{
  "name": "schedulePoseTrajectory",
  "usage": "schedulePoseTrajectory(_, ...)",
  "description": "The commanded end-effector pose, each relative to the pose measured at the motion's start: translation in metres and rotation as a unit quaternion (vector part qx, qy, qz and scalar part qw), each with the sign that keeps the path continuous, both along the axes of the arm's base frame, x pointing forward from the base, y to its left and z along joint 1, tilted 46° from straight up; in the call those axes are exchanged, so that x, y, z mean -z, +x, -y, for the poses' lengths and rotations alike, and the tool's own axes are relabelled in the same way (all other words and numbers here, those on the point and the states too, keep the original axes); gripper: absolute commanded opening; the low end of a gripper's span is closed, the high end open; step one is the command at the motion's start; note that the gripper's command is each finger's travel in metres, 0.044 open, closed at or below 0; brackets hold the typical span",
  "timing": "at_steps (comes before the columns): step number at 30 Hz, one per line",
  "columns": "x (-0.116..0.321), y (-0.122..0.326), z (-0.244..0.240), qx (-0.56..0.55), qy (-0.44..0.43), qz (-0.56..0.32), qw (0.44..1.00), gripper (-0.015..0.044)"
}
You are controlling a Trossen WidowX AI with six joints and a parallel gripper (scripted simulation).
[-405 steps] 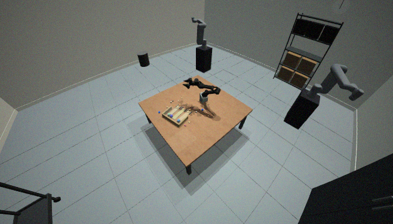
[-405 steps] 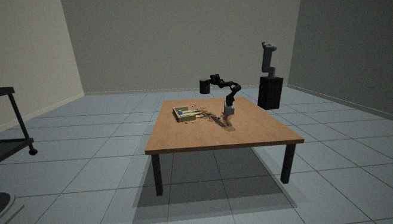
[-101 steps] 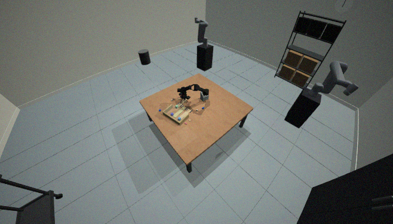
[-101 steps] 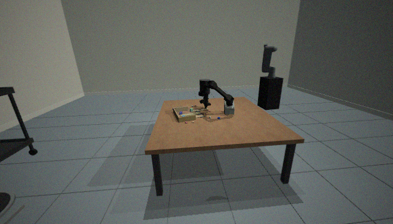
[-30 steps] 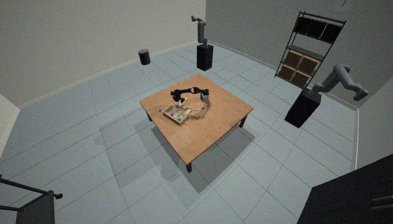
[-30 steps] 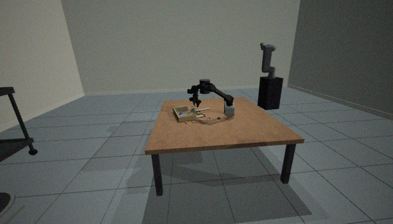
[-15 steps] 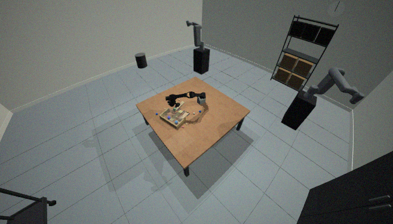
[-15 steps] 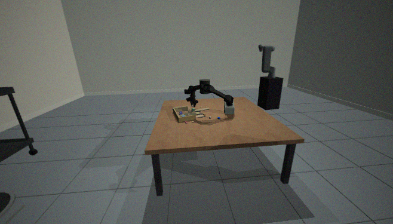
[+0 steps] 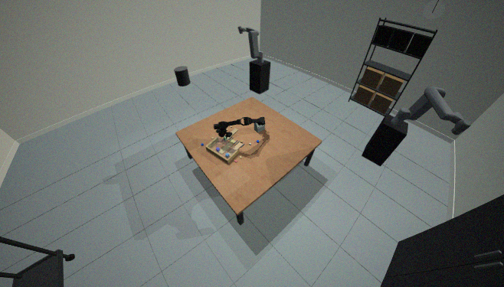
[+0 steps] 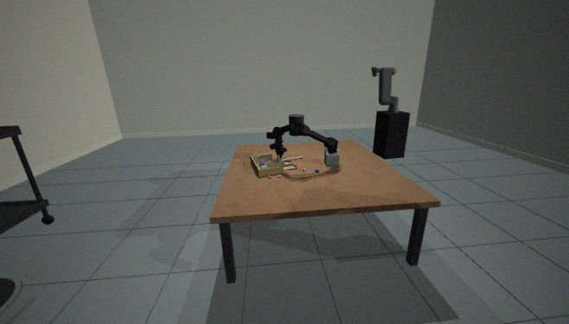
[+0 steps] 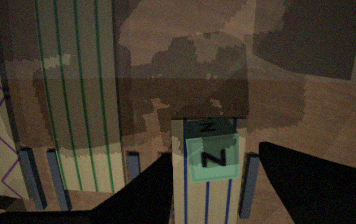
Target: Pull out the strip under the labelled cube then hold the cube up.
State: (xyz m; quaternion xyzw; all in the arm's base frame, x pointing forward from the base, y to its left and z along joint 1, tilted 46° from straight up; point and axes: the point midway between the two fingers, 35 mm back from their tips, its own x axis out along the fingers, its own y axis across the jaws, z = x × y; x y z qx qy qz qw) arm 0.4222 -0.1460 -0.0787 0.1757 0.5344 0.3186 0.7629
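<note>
1. Mint-green labelled cube marked N sits on the blue-lined strip, right of the green-lined strip.
2. Pincer half spread, straddling the cube, holding nothing.
3. Risk: uneven finger contact nudges the cube off the strip onto the tabletop.

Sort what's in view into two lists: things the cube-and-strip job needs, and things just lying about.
Job:
- labelled cube, green, marked N
- blue-lined strip under it
- gripper, half open, straddling the cube, gripping nothing

Lying about:
- green-lined strip
- small blue cubes in the tray
- wooden tray
- shelf rack
</note>
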Motion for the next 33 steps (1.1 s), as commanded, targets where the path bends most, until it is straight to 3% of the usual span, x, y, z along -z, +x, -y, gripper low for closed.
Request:
schedulePoseTrajectory(1, 0.007, -0.001, -0.005, 0.003, 0.005, -0.005, 1.000, 0.0250)
schedulePoseTrajectory(17, 0.020, 0.003, -0.019, 0.003, 0.006, -0.005, 1.000, 0.0250)
schedulePoseTrajectory(21, 0.017, 0.004, -0.018, -0.001, 0.002, -0.001, 1.000, 0.0145)
schedulePoseTrajectory(28, 0.017, 0.004, -0.018, -0.001, 0.002, -0.001, 1.000, 0.0098)
schedulePoseTrajectory(31, 0.017, 0.004, -0.018, -0.001, 0.002, -0.001, 1.000, 0.0020)
schedulePoseTrajectory(33, 0.015, 0.000, -0.017, -0.001, 0.002, -0.002, 1.000, 0.0000)
